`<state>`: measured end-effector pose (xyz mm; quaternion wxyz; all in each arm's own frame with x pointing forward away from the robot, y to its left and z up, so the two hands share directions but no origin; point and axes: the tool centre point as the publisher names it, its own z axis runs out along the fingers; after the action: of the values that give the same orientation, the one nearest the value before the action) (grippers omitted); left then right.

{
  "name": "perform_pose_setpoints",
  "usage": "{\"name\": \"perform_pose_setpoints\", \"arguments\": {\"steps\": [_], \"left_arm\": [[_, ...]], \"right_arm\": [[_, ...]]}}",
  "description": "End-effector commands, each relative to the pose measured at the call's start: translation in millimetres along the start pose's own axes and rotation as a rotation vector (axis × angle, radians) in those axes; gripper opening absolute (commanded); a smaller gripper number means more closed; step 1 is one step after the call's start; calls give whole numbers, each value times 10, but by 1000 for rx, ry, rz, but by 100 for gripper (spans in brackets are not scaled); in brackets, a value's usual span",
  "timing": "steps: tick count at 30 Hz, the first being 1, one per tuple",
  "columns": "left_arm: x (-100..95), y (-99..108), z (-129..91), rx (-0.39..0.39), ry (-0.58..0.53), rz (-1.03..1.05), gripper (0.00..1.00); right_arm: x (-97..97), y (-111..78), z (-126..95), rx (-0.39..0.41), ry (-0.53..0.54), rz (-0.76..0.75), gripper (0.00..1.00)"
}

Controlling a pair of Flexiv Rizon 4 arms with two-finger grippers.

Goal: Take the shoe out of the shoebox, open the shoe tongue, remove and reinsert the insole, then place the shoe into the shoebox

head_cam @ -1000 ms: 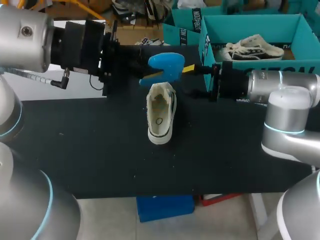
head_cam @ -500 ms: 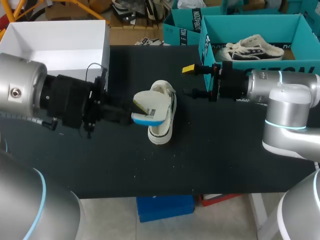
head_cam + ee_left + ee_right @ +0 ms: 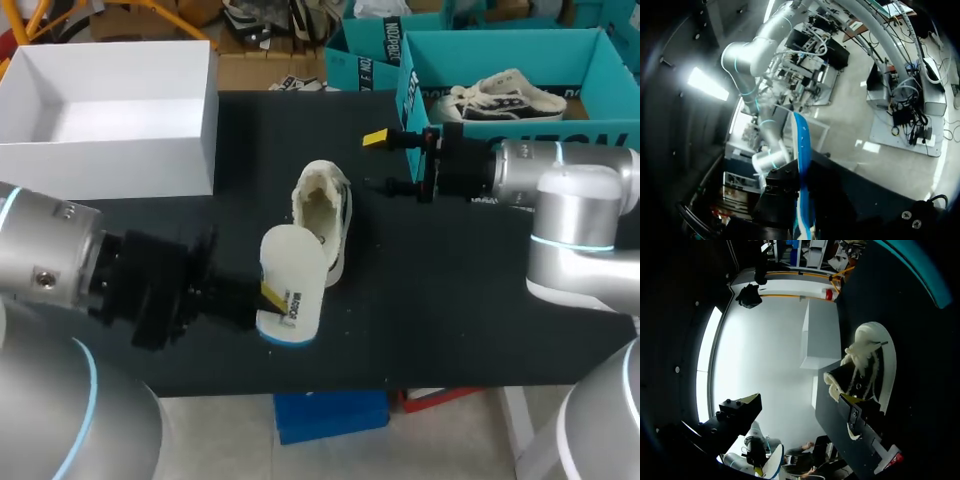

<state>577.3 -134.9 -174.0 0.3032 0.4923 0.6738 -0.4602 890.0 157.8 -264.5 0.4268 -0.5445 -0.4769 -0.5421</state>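
head view: on the near side of the shoe [image 3: 322, 212], the left gripper [image 3: 262, 296] is clamped on the edge of the insole [image 3: 292, 283], white face up, well above the table [image 3: 450, 300]. the insole's far end overlaps the shoe's near left corner in this view. a second ago the same insole hung above the shoe's far end, blue underside up. since then the arm has swung it down and nearer, turning it over. removal looks done, so i judge reinsertion comes next. the shoe lies mouth up and has not shifted. just right of the shoe's far end, the right gripper [image 3: 385, 160] has its fingers spread wide on nothing, unmoved. far left of the shoe, the white shoebox [image 3: 110, 150] stands empty.
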Motion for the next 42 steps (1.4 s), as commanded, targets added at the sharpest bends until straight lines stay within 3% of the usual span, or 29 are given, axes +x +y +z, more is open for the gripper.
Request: {"name": "perform_pose_setpoints", "arguments": {"steps": [1,12,15,32,37,42], "left_arm": [[738,0,64,-48,-386,7,0],[977,453,-21,-80,-449,-3,0],[1006,619,0,-84,-423,-14,0],[1028,617,21,-86,-440,34,0],[1167,750,80,-174,-453,194,0],[1187,930,133,-189,-466,312,0]], "right_arm": [[-6,-4,17,-3,-1,0,100],[-6,-4,17,-3,-1,0,100],[-6,-4,17,-3,-1,0,100],[-6,-4,17,-3,-1,0,100],[-6,-4,17,-3,-1,0,100],[-6,-4,17,-3,-1,0,100]]}}
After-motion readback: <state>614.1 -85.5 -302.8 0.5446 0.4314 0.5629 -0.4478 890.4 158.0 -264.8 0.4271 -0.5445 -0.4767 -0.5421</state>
